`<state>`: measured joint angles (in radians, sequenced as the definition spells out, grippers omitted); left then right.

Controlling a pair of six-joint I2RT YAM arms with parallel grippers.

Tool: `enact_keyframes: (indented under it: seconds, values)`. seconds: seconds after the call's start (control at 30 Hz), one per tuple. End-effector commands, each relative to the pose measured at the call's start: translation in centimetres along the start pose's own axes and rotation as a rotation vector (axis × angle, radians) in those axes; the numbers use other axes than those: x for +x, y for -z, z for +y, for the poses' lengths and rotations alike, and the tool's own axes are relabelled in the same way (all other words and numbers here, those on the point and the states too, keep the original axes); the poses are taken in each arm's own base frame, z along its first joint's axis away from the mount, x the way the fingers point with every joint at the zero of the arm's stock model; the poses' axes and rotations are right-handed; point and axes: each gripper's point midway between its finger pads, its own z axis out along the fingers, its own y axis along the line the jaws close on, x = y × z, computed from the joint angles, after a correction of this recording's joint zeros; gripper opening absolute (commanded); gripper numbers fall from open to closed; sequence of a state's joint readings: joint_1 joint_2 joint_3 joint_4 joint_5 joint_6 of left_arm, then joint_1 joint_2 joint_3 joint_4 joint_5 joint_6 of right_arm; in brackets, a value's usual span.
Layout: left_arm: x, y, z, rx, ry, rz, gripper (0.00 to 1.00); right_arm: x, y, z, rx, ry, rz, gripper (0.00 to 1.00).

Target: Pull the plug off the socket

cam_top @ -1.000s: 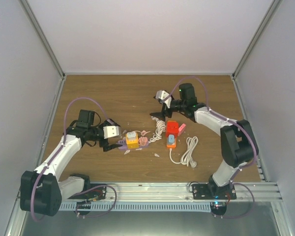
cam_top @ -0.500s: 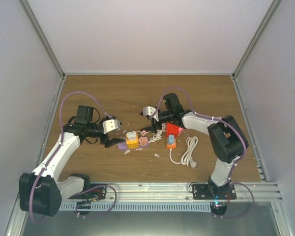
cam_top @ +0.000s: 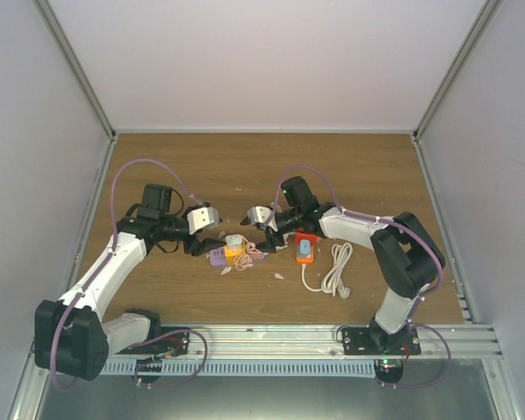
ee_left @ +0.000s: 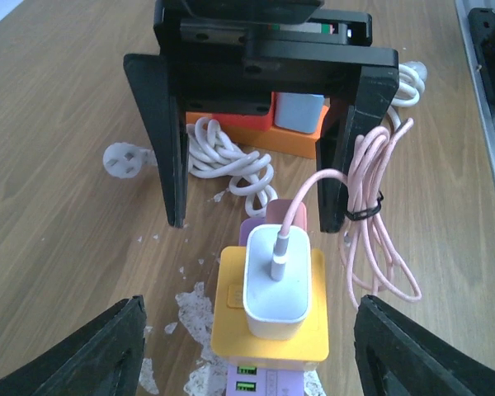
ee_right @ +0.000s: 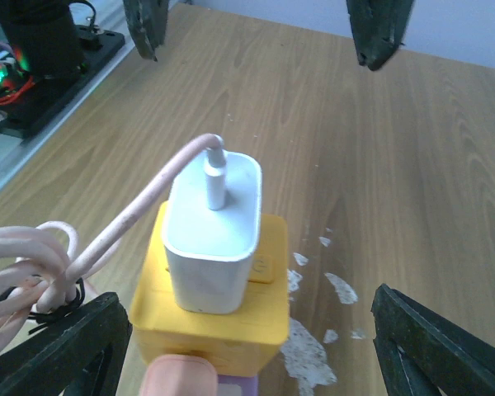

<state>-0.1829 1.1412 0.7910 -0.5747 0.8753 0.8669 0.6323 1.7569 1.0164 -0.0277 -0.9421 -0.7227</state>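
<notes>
A white plug (cam_top: 234, 241) with a pink cable sits in a yellow socket cube (cam_top: 236, 253) on a purple strip (cam_top: 217, 256). My left gripper (cam_top: 206, 244) is open just left of it. In the left wrist view the plug (ee_left: 275, 285) and yellow socket (ee_left: 229, 323) lie between my left gripper's (ee_left: 249, 307) spread fingers. My right gripper (cam_top: 261, 238) is open on the opposite side and faces the left one (ee_left: 256, 223). In the right wrist view the plug (ee_right: 214, 235) and socket (ee_right: 268, 307) sit between my right gripper's (ee_right: 246, 297) fingers. Neither gripper touches the plug.
An orange power strip (cam_top: 304, 249) with a blue plug lies to the right, beside a coiled white cable (cam_top: 337, 271). The pink cable coil (ee_left: 379, 247) lies next to the socket. White flecks dot the wood. Enclosure walls stand on three sides.
My right arm has swung left and down from the back of the table to the socket. My left gripper has moved up a little, still just left of the socket. Both are still open but have narrowed.
</notes>
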Motion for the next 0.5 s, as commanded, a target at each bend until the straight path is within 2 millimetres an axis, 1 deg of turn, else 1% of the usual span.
enact_keyframes:
  seconds: [0.0, 0.07, 0.23, 0.37, 0.47]
  values:
    - [-0.4, -1.2, 0.2, -0.011, -0.036, 0.001, 0.67, -0.6, 0.0, 0.1, 0.013, -0.018, -0.026, 0.82]
    - [-0.3, -1.6, 0.2, -0.018, -0.046, 0.008, 0.65, -0.3, -0.1, 0.2, 0.017, -0.038, -0.024, 0.82]
    - [-0.1, -3.1, -0.1, -0.016, -0.051, 0.030, 0.60, 0.4, -0.3, -0.1, 0.045, -0.076, -0.023, 0.77]
    - [0.7, -4.0, -0.4, -0.018, -0.057, 0.066, 0.58, 0.4, -0.7, 0.1, 0.057, -0.087, -0.031, 0.76]
    - [1.1, -4.2, -0.3, -0.033, -0.057, 0.078, 0.57, 0.6, -1.0, 0.3, 0.064, -0.089, -0.032, 0.75]
